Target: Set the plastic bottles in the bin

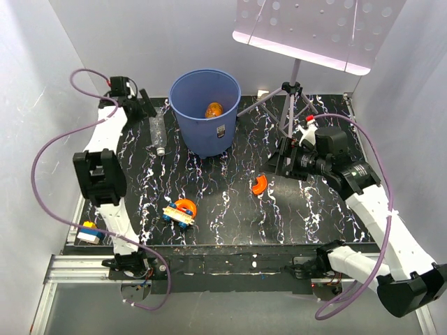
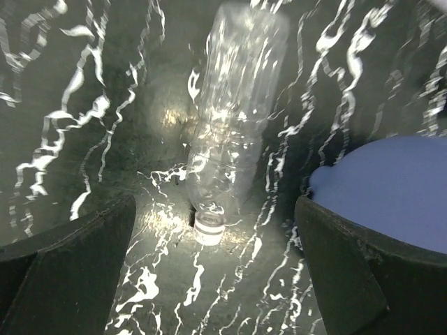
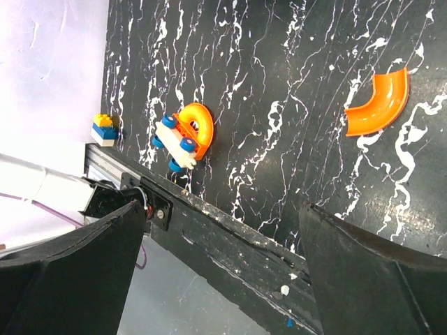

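Black marbled surface (image 1: 230, 209) under clear bottle (image 1: 158, 131), flat just left of blue bin (image 1: 202, 136). Left claw (image 2: 213, 265) wide, empty, near bottle. Right claw (image 3: 223, 272) wide, empty.

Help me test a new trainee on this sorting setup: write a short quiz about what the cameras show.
1. True or false: the clear bottle lies inside the bin.
2. The left gripper is: A) shut on the bottle; B) open, with the bottle lying below it; C) out of every view.
3. What colour is the object lying inside the bin?

Key: 1 false, it lies outside, left of the bin. 2 B. 3 orange.
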